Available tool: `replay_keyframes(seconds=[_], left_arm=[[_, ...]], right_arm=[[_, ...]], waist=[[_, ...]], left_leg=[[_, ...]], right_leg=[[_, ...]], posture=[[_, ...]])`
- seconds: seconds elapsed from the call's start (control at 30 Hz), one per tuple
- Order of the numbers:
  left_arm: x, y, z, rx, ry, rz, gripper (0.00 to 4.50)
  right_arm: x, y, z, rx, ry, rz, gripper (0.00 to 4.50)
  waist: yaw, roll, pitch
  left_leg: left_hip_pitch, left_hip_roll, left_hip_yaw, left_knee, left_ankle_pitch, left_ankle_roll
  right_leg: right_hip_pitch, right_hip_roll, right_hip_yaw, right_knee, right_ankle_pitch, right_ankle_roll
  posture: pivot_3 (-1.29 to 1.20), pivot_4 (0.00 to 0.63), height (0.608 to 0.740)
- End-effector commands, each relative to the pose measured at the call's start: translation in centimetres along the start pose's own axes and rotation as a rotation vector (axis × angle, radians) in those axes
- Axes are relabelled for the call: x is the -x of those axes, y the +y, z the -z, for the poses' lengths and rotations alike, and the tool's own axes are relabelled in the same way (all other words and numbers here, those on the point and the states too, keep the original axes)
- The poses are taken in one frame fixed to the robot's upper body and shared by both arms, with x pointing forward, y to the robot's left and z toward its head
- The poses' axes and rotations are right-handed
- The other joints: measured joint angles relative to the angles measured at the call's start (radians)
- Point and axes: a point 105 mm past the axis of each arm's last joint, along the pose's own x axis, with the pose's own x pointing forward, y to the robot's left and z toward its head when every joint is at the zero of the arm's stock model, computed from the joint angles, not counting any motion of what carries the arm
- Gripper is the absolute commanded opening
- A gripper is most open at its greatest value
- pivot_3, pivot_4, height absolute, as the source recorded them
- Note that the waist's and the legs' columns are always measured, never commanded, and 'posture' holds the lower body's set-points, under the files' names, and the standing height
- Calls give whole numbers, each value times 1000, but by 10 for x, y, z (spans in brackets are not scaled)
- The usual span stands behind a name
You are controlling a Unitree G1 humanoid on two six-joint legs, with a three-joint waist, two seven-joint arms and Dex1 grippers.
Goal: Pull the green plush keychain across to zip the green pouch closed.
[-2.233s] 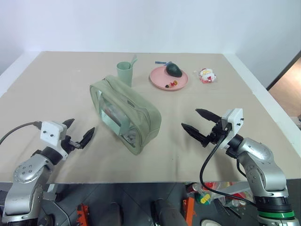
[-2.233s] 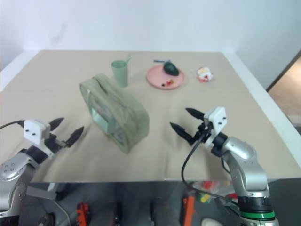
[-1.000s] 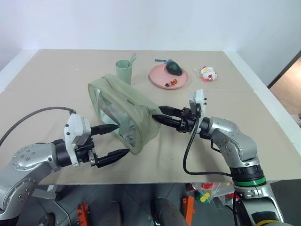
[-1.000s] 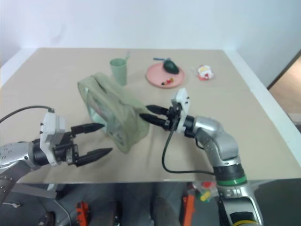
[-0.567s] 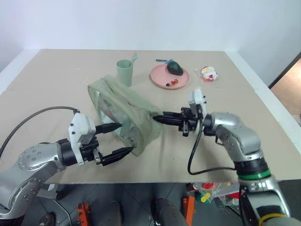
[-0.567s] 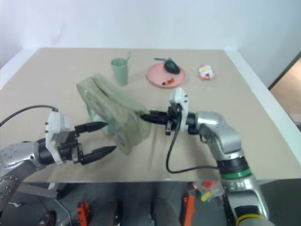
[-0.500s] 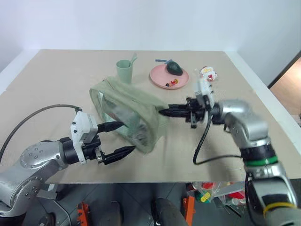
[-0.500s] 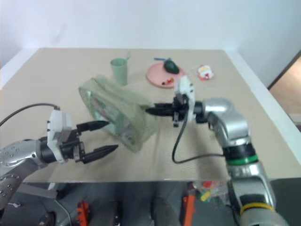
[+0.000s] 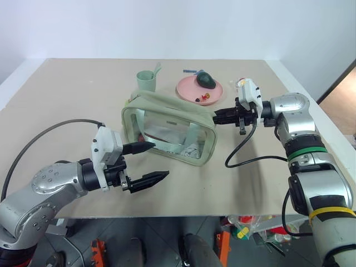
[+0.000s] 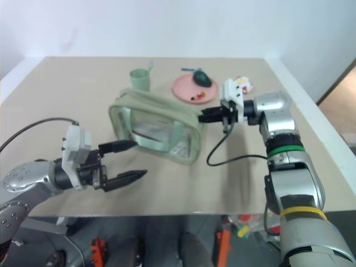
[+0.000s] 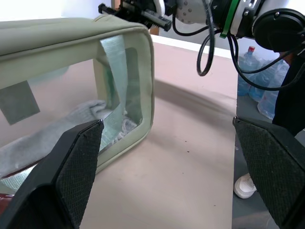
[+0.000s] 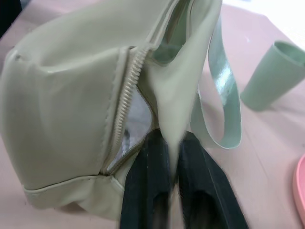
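Hidden and unreadable parts

The green pouch [image 9: 169, 129] covers the fabric bunched inside, blurred through its window; small bits on the pink plate [image 9: 199, 90], at its 5 o'clock edge, are too tiny to identify.

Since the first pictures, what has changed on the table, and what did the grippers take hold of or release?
The right gripper reached in, pinched the end fabric of the green pouch and pulled it toward the robot's right, so the pouch swung round and now shows its clear window side. The left gripper came forward beside the pouch, open, holding nothing. The cup, the pink plate and the table stayed as they were.
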Motion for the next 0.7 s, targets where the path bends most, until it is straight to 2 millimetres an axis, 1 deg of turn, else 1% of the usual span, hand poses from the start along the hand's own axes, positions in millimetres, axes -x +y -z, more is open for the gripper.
replay_keyframes(seconds=[0.03,0.13,0.17,0.2,0.23,0.3,0.37,0.43,0.5,0.57,0.7], left_arm=[[-3,-7,-8,-31,-22,20,4500],[-2,-8,-9,-30,-24,22,4500],[-2,-8,-9,-28,-25,28,4500],[-2,-10,-9,-24,-26,36,4500],[-2,-12,-9,-16,-26,54,4500],[-3,-16,-9,-9,-20,95,4500],[-3,-17,-11,-8,-17,119,4500],[-4,-16,-12,-6,-13,144,4500],[-6,-15,-13,-6,-8,165,4500],[-6,-14,-13,-12,-4,176,4500],[-7,-11,-13,-26,2,179,4500]], right_arm=[[19,-14,-45,-39,-219,98,1680],[34,-12,-62,-94,-312,178,2716],[39,-9,-65,-111,-332,202,2922],[43,-4,-68,-128,-345,225,3404],[46,1,-70,-141,-355,247,3698],[49,20,-73,-171,-355,273,4235],[48,34,-75,-183,-340,286,4235],[39,52,-73,-203,-323,307,4235],[27,63,-69,-212,-313,352,4235],[18,67,-60,-197,-285,404,4235],[9,72,-46,-189,-222,428,4235]], waist=[[0,1,1],[2,2,1],[3,2,1],[5,2,1],[6,2,1],[6,2,1],[6,2,1],[5,2,1],[1,3,1],[-1,3,1],[-1,3,1]], left_leg=[[0,0,0,0,0,0],[0,0,-1,1,0,-1],[0,0,-1,1,0,-1],[0,0,-2,1,0,-1],[0,0,-3,1,0,-1],[-1,-1,-3,1,0,-1],[-1,-1,-2,1,0,0],[-1,-1,-2,1,0,0],[-1,-1,-3,1,0,0],[1,-1,-2,1,0,0],[1,-1,-1,2,2,0]], right_leg=[[0,0,0,0,0,0],[0,0,-1,1,0,0],[0,0,-1,1,0,0],[0,0,-2,1,0,1],[1,0,-2,1,-1,1],[1,-1,-2,1,-1,1],[0,-1,-2,1,-1,2],[0,-1,-2,1,-1,2],[0,0,-2,1,-1,2],[1,0,-1,1,0,1],[1,1,0,1,0,-2]], posture=[[0,150,740],[0,150,740],[0,150,740],[0,150,740],[0,150,740],[0,150,740],[0,150,740],[0,150,740],[0,150,740],[0,150,740],[0,150,740]])
